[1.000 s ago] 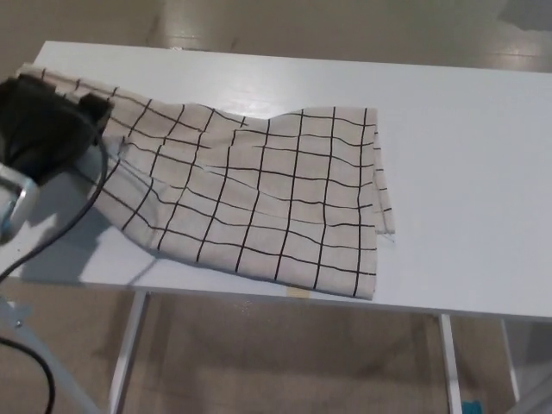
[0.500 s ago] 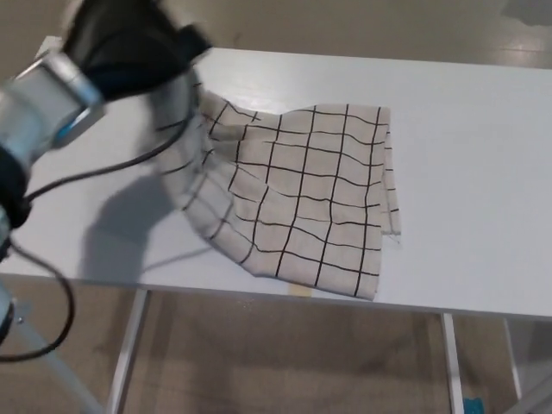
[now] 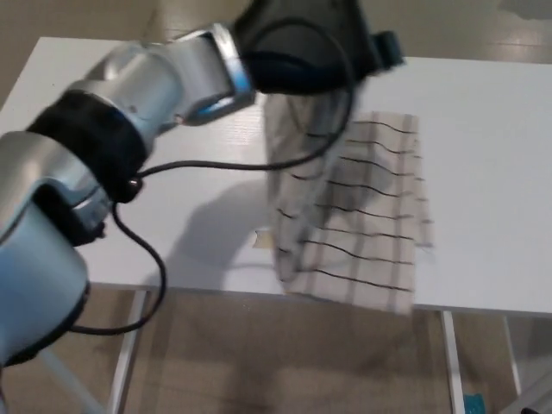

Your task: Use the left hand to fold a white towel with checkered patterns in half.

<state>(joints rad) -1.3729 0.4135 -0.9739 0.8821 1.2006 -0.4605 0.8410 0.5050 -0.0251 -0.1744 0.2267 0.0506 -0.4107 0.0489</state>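
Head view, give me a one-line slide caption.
Left robot hand lifts one edge of the checkered towel across the white table, mid-fold.

Bright, even overhead light floods the white table [image 3: 492, 129], with pale glare on the floor at the top of the frame. Motion blur smears the towel [image 3: 358, 207] and left hand [image 3: 302, 43]; a soft grey shadow falls at centre left.

We see the left arm [image 3: 129, 112] reaching in from the lower left, stretched diagonally up toward the right. Its silver forearm ends in the black left hand [image 3: 302, 43], raised near the top edge, fingers closed on cloth. A black cable hangs beneath the wrist.
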